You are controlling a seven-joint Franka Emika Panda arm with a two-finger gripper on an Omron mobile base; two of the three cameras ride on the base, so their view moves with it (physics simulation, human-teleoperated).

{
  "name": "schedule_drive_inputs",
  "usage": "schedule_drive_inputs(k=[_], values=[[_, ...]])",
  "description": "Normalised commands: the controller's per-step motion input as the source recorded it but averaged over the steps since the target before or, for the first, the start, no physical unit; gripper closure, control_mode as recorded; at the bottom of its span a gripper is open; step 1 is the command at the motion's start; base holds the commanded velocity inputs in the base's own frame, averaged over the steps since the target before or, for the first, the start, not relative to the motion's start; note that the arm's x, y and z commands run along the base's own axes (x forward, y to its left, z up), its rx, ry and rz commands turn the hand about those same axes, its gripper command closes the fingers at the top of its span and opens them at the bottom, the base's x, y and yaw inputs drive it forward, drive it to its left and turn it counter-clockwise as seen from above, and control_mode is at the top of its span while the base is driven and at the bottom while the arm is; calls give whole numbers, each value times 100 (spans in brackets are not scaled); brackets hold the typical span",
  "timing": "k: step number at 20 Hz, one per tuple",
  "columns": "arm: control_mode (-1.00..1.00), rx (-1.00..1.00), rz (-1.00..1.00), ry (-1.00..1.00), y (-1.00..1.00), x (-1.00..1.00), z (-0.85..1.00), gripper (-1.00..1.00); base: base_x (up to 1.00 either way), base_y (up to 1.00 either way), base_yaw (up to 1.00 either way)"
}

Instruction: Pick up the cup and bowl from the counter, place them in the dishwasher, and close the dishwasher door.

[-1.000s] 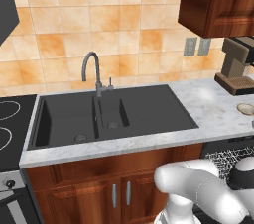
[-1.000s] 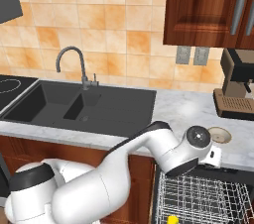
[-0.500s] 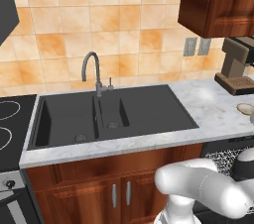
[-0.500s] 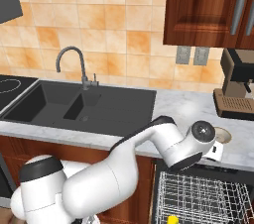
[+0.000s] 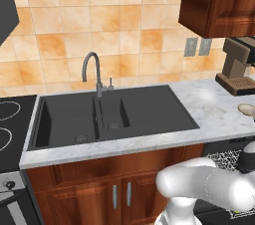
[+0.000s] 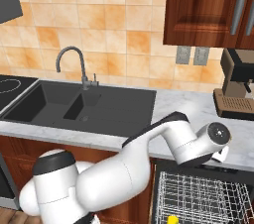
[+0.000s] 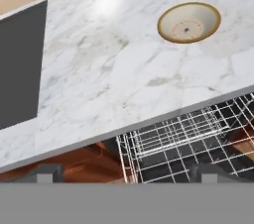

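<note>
One empty bowl (image 7: 189,22) sits on the counter (image 7: 114,74); pincer (image 7: 124,172) released.

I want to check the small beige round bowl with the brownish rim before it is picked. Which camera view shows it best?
The hand view: the small beige round bowl with the brownish rim lies whole and unobstructed on the marbled counter. The left base view shows it small at the right edge; the right base view has the arm in front of that spot.

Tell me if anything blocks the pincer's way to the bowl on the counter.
Nothing visible does. In the hand view the bowl sits alone on bare marbled counter, and only open worktop lies between it and the pincer above the dishwasher rack.
</note>
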Motion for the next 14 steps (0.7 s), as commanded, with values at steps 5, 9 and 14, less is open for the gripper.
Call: schedule_drive_inputs(k=[5, 9, 14], values=[[-100, 3, 0, 0, -23, 27, 0, -100, 0, 0, 0], [-100, 0, -3, 0, -29, 25, 0, -100, 0, 0, 0], [-100, 2, -3, 0, -26, 20, 0, -100, 0, 0, 0]])
